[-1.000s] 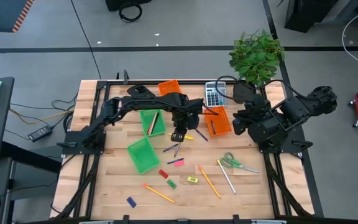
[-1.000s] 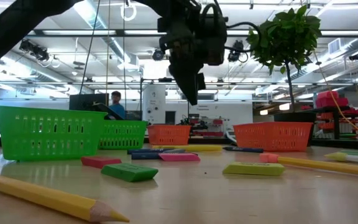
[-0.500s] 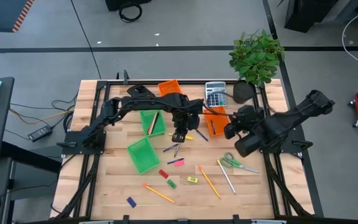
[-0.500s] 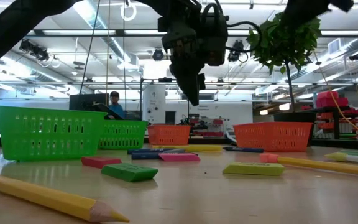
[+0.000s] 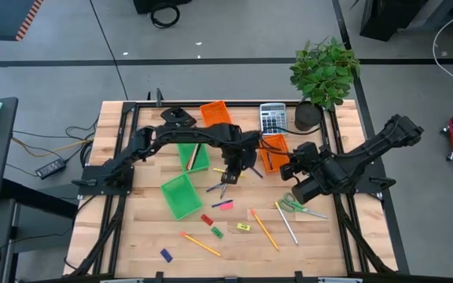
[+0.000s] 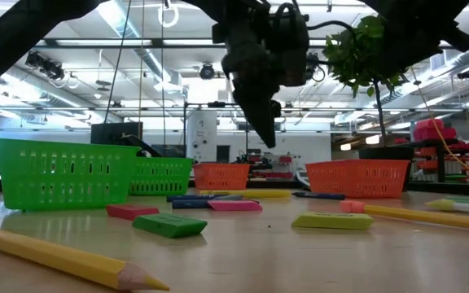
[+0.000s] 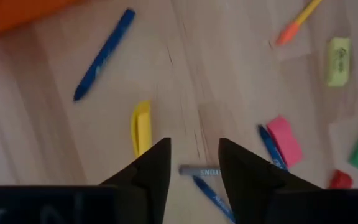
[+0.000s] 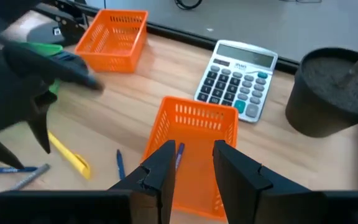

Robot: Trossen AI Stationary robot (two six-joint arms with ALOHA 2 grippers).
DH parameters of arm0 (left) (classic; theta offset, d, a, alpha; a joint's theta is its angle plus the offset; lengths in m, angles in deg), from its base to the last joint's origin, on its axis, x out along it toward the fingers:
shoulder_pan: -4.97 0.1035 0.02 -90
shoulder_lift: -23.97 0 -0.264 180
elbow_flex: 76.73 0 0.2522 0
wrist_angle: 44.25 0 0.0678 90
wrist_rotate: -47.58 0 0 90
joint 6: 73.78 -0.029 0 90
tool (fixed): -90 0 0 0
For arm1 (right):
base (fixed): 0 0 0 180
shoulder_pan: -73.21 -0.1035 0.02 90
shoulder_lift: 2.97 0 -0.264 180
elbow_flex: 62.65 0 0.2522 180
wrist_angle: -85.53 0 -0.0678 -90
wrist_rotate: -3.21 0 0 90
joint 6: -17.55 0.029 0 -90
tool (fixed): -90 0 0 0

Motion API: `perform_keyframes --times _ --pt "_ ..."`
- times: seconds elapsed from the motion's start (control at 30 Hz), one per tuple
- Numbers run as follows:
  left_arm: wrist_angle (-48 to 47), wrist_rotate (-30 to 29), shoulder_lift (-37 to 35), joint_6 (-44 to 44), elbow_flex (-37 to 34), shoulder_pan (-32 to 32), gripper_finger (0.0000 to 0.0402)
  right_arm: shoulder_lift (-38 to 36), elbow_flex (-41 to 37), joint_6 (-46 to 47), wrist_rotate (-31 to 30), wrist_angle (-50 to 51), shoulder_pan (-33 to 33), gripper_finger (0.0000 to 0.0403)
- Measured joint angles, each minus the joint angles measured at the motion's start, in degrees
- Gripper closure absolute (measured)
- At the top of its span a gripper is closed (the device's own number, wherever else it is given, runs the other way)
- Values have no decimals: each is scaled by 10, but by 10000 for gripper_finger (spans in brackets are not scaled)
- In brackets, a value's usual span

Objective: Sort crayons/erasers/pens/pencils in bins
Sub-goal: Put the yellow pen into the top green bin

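Observation:
My left gripper (image 7: pixel 194 146) hangs open above the middle of the table (image 5: pixel 228 174), fingers pointing down over a grey pen (image 7: pixel 199 170) and blue pens lying flat on the wood; a yellow crayon (image 7: pixel 142 127) lies beside them. Nothing is between its fingers. My right gripper (image 8: pixel 194 149) stands open over the near orange bin (image 5: pixel 275 153), which holds a blue pen (image 8: pixel 179 152). Erasers lie nearer the front: pink (image 5: pixel 226 205), red (image 5: pixel 207 219), green (image 5: pixel 217 233), yellow (image 5: pixel 244 227), blue (image 5: pixel 166 255). Pencils (image 5: pixel 201 244) (image 5: pixel 264 229) lie flat there too.
Two green bins (image 5: pixel 193 155) (image 5: pixel 179 195) stand left of centre; the farther one holds a stick. A second orange bin (image 5: pixel 215 112), a calculator (image 5: pixel 270 119) and a potted plant (image 5: pixel 325 71) are at the back. Green-handled scissors (image 5: pixel 299 206) lie at the right.
My right gripper has come down over the near orange bin, with little sideways movement. My left gripper has shifted a little toward the table's right edge and down over the pens.

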State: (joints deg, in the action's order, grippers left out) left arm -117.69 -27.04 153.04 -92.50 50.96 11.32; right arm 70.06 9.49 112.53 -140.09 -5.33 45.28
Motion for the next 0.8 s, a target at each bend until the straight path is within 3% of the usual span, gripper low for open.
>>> perform_keyframes --times 0.4,0.53,0.8 --pt "10 -122 34 55 -1 -30 259 -2 1 -67 51 -53 -27 288" --pt "4 -128 33 49 0 -28 261 -2 1 -62 54 -84 -62 288" --pt "-45 -148 38 28 0 -11 245 15 1 -16 -9 -148 -122 288"
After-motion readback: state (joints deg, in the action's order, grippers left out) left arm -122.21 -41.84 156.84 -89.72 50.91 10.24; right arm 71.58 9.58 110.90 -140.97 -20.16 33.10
